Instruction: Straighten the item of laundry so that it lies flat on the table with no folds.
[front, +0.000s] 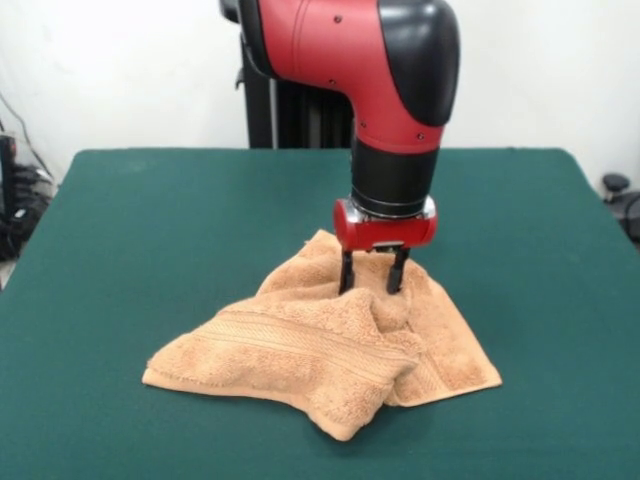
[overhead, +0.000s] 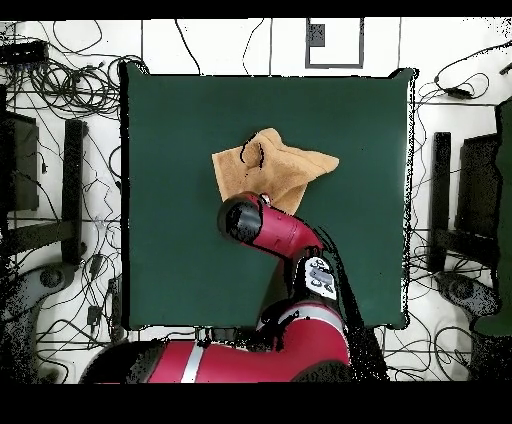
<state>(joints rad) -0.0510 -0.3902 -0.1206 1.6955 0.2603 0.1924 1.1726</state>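
The towel (front: 320, 350) is seen crumpled and folded over itself near the middle of the table (front: 150, 220). The gripper (front: 372, 283) is lowered onto its rear part, fingers spread slightly with terry bunched between them.

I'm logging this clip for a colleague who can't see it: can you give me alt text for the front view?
A red and black robot arm reaches down so its gripper meets the raised middle of a crumpled orange-tan towel on a dark green table, the two fingers a little apart. The towel is folded over itself, a ribbed band showing on its front flap.
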